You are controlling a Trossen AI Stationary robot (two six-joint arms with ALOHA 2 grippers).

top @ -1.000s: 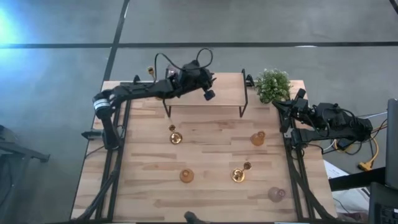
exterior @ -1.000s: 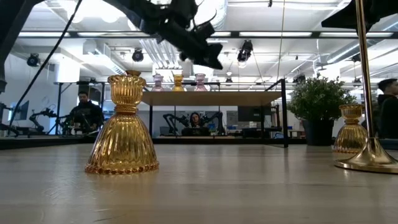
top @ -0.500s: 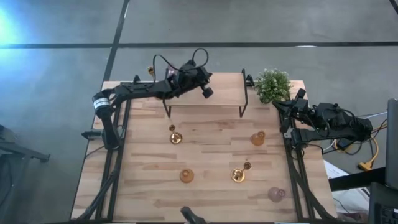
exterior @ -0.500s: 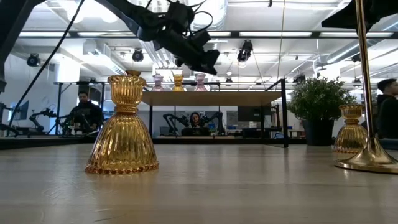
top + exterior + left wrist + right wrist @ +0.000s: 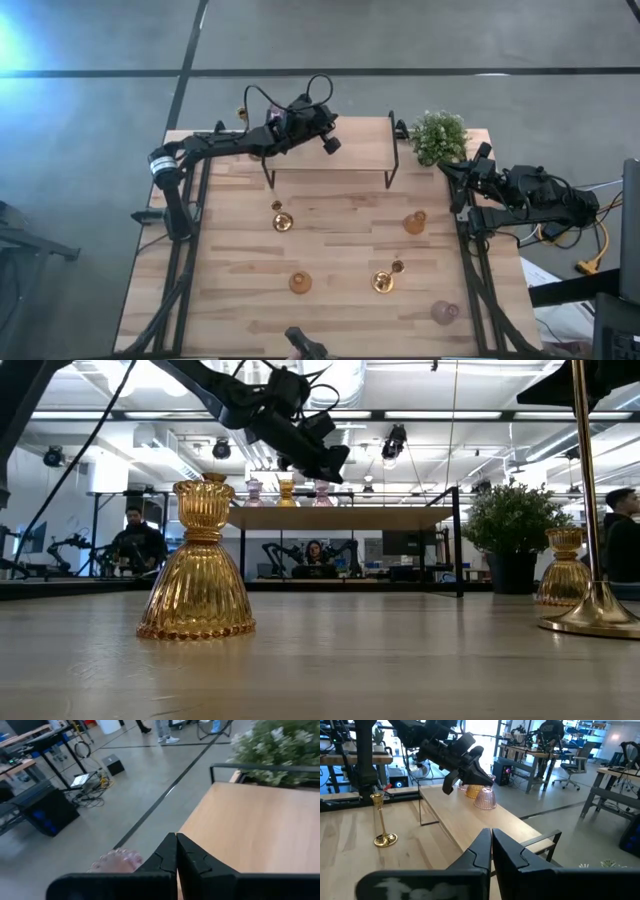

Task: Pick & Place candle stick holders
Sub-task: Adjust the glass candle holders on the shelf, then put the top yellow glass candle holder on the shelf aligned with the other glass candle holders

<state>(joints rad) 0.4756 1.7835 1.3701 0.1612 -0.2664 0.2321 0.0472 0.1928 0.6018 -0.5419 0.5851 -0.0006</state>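
Ribbed, glossy amber glass holder point(image 5: 196, 565) and shiny gold metal candlestick point(image 5: 591, 500) stand on a matt, pale wood table point(image 5: 330, 660).

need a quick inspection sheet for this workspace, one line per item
surface: wooden table with a raised shelf at the back
job's things: three holders on the shelf, pink one nearest; amber glass holders and gold candlesticks on the table
clutter: potted plant at the back right corner
grippers: left pincer shut, empty, over the shelf; right pincer shut, parked at the right edge
cables: looped on the left arm
surroundings: people at desks
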